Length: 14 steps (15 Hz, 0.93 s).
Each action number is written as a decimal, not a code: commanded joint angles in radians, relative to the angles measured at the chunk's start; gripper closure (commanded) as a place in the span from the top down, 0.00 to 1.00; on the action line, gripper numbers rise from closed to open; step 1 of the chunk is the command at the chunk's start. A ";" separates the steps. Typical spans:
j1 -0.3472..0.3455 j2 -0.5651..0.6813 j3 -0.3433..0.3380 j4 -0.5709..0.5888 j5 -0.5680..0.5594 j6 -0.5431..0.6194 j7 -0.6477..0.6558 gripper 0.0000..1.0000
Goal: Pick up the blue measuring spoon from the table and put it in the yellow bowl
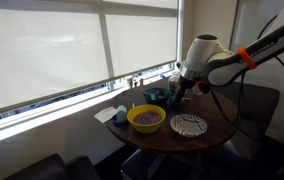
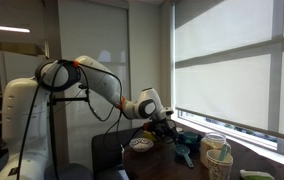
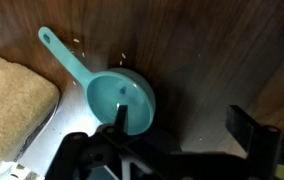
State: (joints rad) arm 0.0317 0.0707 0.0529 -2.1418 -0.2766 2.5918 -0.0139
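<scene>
The blue measuring spoon [image 3: 120, 95] lies on the dark brown wooden table [image 3: 212, 50], with its handle pointing to the upper left in the wrist view. My gripper [image 3: 182, 122] is open and low over the table. One finger is over the spoon's round cup and the other stands well to the right over bare wood. In an exterior view my gripper [image 1: 177, 92] hangs at the far side of the table [image 1: 172, 142], behind the yellow bowl [image 1: 146, 117]. It also shows in an exterior view [image 2: 170, 133].
A jar with tan contents stands left of the spoon. A flat white-patterned dish [image 1: 189, 125] sits beside the yellow bowl, and a teal vessel [image 1: 154, 96] stands near the window. A cup [image 2: 219, 160] stands at the table's edge.
</scene>
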 commanded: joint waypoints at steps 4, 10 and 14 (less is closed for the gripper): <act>-0.011 0.076 -0.020 0.032 0.134 0.032 -0.018 0.74; -0.014 0.081 -0.021 0.039 0.165 0.136 -0.020 0.41; -0.011 0.018 -0.047 0.016 0.092 0.099 0.003 0.73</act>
State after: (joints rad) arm 0.0164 0.1340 0.0283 -2.1135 -0.1468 2.7152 -0.0203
